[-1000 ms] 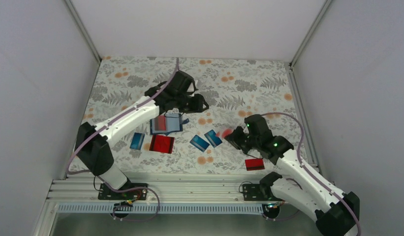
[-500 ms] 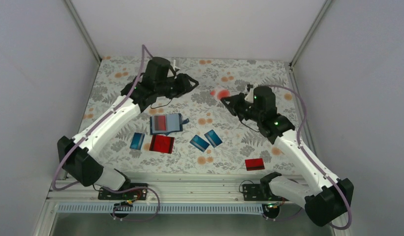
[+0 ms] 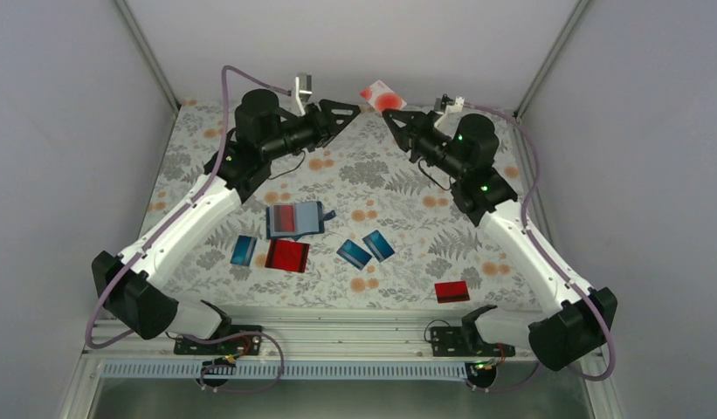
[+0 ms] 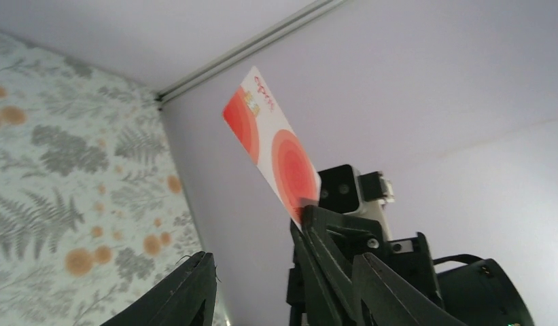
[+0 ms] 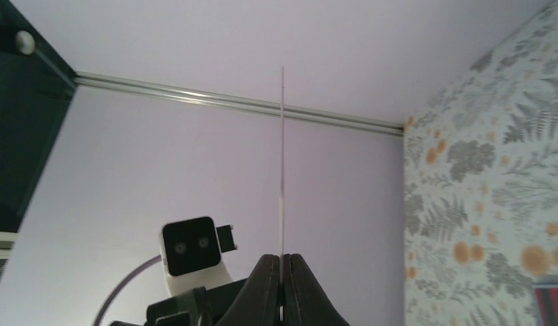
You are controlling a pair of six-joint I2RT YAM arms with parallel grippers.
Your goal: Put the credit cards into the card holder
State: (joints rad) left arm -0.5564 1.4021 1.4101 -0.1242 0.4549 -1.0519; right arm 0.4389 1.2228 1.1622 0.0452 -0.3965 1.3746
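Pinching red-and-white card (image 3: 382, 96) aloft with right end effector (image 3: 393, 117), long axis upward.
Facing it just beside with left end effector (image 3: 342, 112) spread; card holder (image 3: 295, 219) on tabletop (image 3: 381, 168) well below, nearer left arm.

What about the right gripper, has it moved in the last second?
Yes. The right gripper, shut on a white card with red circles, went from beside the two blue cards up toward the far wall.

Three blue cards (image 3: 243, 250) (image 3: 354, 254) (image 3: 378, 245) and three red cards (image 3: 287, 256) (image 3: 451, 291) are lying loose on the table (image 3: 407, 166), one card holder (image 3: 295, 220) is sitting among them, and one white-and-red card (image 3: 382, 96) is showing aloft.
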